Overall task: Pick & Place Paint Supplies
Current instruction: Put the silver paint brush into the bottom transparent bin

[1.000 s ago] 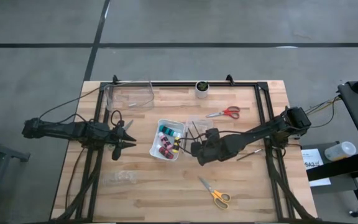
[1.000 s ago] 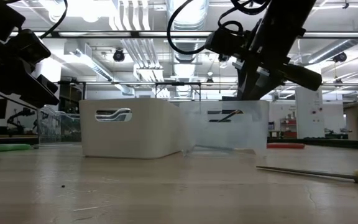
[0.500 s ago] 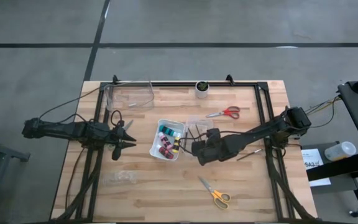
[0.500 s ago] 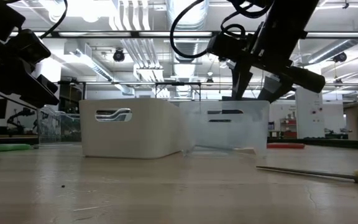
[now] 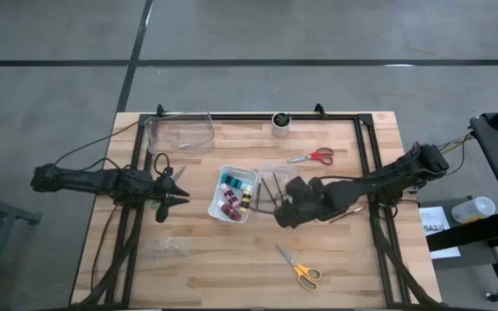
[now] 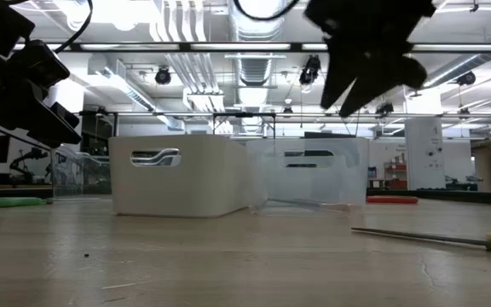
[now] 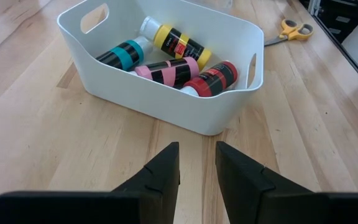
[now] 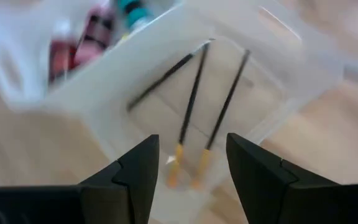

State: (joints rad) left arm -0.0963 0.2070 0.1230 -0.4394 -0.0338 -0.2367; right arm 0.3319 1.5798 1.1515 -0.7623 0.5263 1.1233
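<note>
A white bin (image 5: 247, 178) at the table's middle holds several paint bottles: teal (image 7: 122, 53), yellow-and-black (image 7: 176, 41), pink (image 7: 166, 70) and red (image 7: 213, 77). Against its right side stands a clear bin (image 8: 303, 62) with three thin dark brushes (image 8: 191, 106) lying on its floor. My right gripper (image 8: 188, 152) hovers open above that bin, with nothing between its fingers. Another brush (image 5: 346, 213) lies flat on the table to its right. Red scissors (image 5: 312, 157) lie farther back and yellow scissors (image 5: 299, 269) nearer the front. My left gripper (image 7: 197, 168) waits left of the white bin, slightly open.
A white cup (image 5: 280, 122) stands at the far edge. An empty clear container (image 5: 180, 131) sits at the far left, and a clear object (image 5: 167, 249) lies near the front left. A black frame (image 5: 366, 164) runs round the table.
My right gripper has opened and let go of a brush, which has dropped from a slant to lie flat in the clear bin. The gripper has then risen, rolled about its own axis and drawn a little toward the table's right edge.
</note>
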